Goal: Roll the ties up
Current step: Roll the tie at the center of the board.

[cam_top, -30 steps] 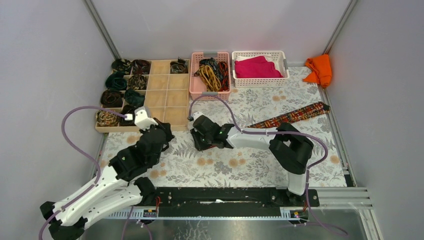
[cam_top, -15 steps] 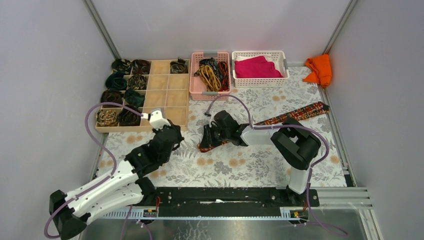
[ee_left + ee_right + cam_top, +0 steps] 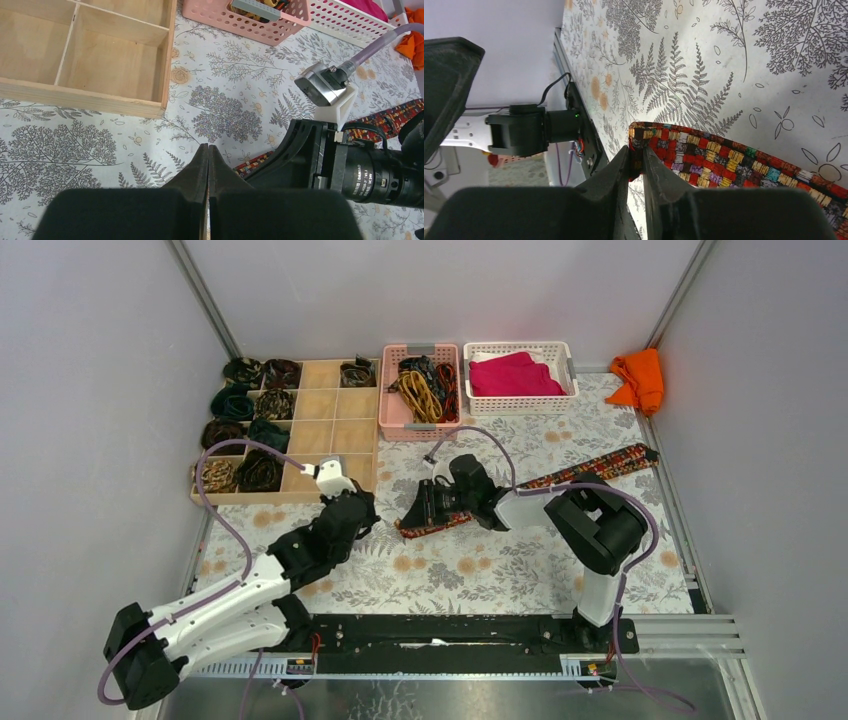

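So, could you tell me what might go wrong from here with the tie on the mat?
1. The right end effector pinches the tie only at the very edge of its end, so the fabric may slip out once rolling starts.
2. The left end effector, shut and empty, sits close beside the right one, so the two could collide.
3. Most of the tie lies stretched out flat, so the roll may come out skewed or loose.

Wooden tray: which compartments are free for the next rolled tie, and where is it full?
In the wooden tray, the third column from the left is all bare, and so is the right column below its one rolled tie. The two left columns are full of rolled ties. The left arm overhangs the near right cells.
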Available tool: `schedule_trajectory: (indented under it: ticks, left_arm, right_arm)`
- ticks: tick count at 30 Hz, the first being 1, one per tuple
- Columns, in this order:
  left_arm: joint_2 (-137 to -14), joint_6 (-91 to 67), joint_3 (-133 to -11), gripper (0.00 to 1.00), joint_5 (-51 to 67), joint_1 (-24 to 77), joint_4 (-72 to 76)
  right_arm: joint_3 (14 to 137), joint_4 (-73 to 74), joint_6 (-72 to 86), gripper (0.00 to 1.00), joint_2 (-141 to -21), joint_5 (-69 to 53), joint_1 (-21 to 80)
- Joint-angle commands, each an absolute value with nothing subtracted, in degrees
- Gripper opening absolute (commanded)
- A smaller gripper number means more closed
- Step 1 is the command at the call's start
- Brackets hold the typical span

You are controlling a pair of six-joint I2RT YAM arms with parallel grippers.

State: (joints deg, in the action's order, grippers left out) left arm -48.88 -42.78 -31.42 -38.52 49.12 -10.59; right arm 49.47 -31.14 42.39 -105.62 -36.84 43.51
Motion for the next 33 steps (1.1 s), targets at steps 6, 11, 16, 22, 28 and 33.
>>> schedule_trajectory:
  ticks: [6,11,16,22,28,33]
  left_arm:
    - [-51.4,-40.7,-30.6,0.0,-37.4,49.5,-4.4]
    - [-54.2,-40.3,-31.1,0.0,-36.1,49.7,-2.1]
    - [-57.5,-40.3,-31.7,0.0,-35.0,50.3,-0.2]
    - [-60.7,-39.8,-32.1,0.0,-34.7,50.9,1.8]
    - [-64.4,-39.5,-32.2,0.0,-33.9,51.0,3.9]
    - [-67.2,-39.6,-31.9,0.0,-32.6,51.0,5.4]
  right_arm:
    - [46.4,-39.5,47.3,0.21,-107.6,-41.8,40.2]
    - [44.9,-36.3,45.1,0.21,-106.0,-39.8,39.5]
    - [45.1,-27.6,39.9,0.21,-104.0,-34.5,39.3]
    - [46.9,-18.0,33.2,0.21,-102.0,-26.9,39.2]
    - [48.3,-14.2,31.1,0.21,-103.1,-23.6,39.2]
    - [49.8,-11.0,29.8,0.27,-103.2,-21.5,39.3]
